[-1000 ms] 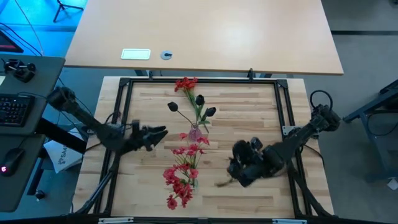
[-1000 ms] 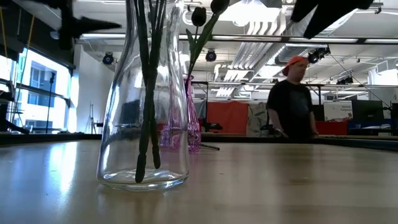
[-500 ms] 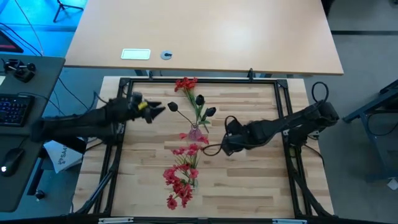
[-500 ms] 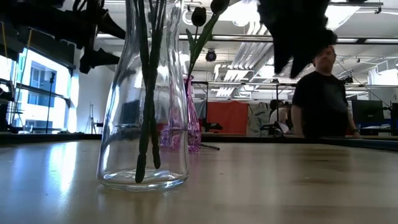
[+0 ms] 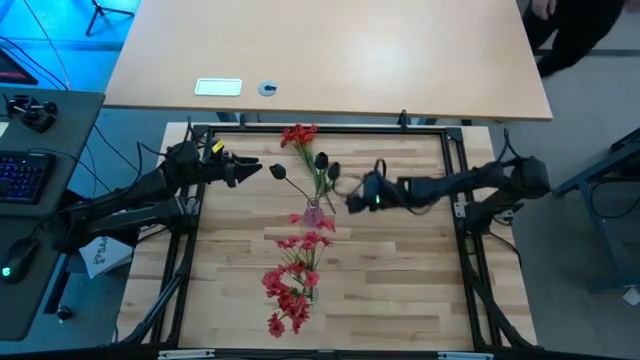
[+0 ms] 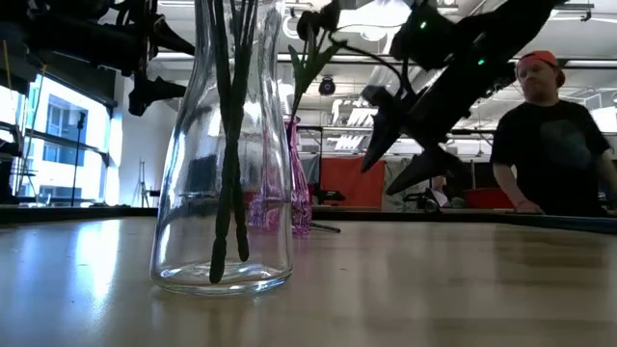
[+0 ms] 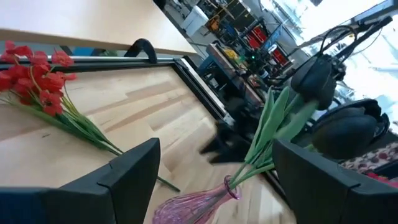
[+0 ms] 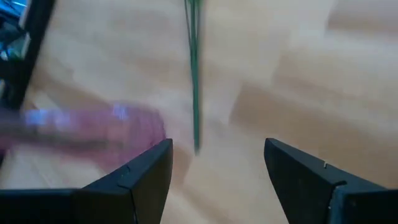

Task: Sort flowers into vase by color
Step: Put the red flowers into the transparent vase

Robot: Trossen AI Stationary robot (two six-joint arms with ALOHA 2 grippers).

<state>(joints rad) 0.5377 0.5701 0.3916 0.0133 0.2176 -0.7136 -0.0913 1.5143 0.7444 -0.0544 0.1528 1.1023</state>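
Observation:
A pink vase (image 5: 313, 212) stands mid-table, and dark tulip-like flowers (image 5: 322, 161) rise from that spot. In the low view their stems stand in the pink vase, behind a clear glass vase (image 6: 224, 145). One red bunch (image 5: 298, 135) lies by the far edge, and several red ones (image 5: 290, 282) lie nearer. My left gripper (image 5: 248, 170) hovers open, left of a dark head (image 5: 278, 172). My right gripper (image 5: 354, 199) hovers open to the right of the dark heads. In its wrist view a green stem (image 8: 193, 74) shows ahead between the fingers.
A black frame (image 5: 452, 160) borders the wooden work area. A larger pale table (image 5: 330, 60) lies beyond the far edge. In the low view a person (image 6: 549, 145) stands behind the table. Bare wood (image 5: 400, 290) lies on the near right.
My left gripper has swung from the table's middle left toward the far edge and now points at the dark flower heads. My right gripper has come down from the near right and moved toward the far left, up to the dark flowers. The person behind has walked to the right.

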